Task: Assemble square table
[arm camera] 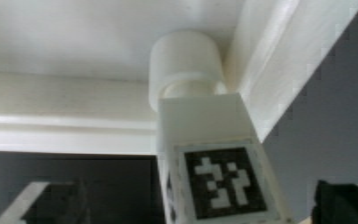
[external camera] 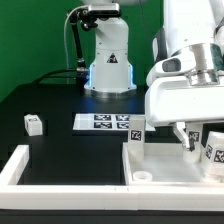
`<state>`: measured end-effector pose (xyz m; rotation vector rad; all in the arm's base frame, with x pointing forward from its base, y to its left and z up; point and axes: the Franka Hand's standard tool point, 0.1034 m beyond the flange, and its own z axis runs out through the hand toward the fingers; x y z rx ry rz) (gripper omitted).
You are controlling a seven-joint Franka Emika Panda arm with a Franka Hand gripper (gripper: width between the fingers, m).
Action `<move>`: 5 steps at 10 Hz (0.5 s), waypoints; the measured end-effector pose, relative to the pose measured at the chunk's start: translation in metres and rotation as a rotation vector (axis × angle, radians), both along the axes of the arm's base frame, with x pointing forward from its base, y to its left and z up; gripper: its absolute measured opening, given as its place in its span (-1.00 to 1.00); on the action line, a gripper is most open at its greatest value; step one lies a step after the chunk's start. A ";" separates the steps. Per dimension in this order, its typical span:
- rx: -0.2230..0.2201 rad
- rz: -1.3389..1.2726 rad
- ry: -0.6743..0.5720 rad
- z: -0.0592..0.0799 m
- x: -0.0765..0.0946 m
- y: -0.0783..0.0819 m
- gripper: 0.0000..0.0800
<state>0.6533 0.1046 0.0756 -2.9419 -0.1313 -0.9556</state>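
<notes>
The square table's white slab [external camera: 150,168] lies at the exterior view's lower right, raised rim and a round corner socket [external camera: 143,177] showing. A tagged leg [external camera: 137,125] stands upright on its far left corner. In the wrist view another tagged leg [arm camera: 218,170] sits with its round end [arm camera: 185,60] in a corner of the slab [arm camera: 69,110]. My gripper [arm camera: 195,203] is open, and its dark fingers [arm camera: 37,203] stand well clear on either side of this leg. In the exterior view the gripper [external camera: 186,140] hangs over the slab's right part beside tagged legs [external camera: 213,150].
A loose small leg block [external camera: 33,123] lies on the black table at the exterior view's left. The marker board [external camera: 103,122] lies flat in the middle. Long white bars [external camera: 22,165] border the front and left. The robot's base [external camera: 108,60] stands at the back.
</notes>
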 end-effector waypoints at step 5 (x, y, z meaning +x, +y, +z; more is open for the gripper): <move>-0.003 0.006 0.013 -0.001 0.000 0.000 0.62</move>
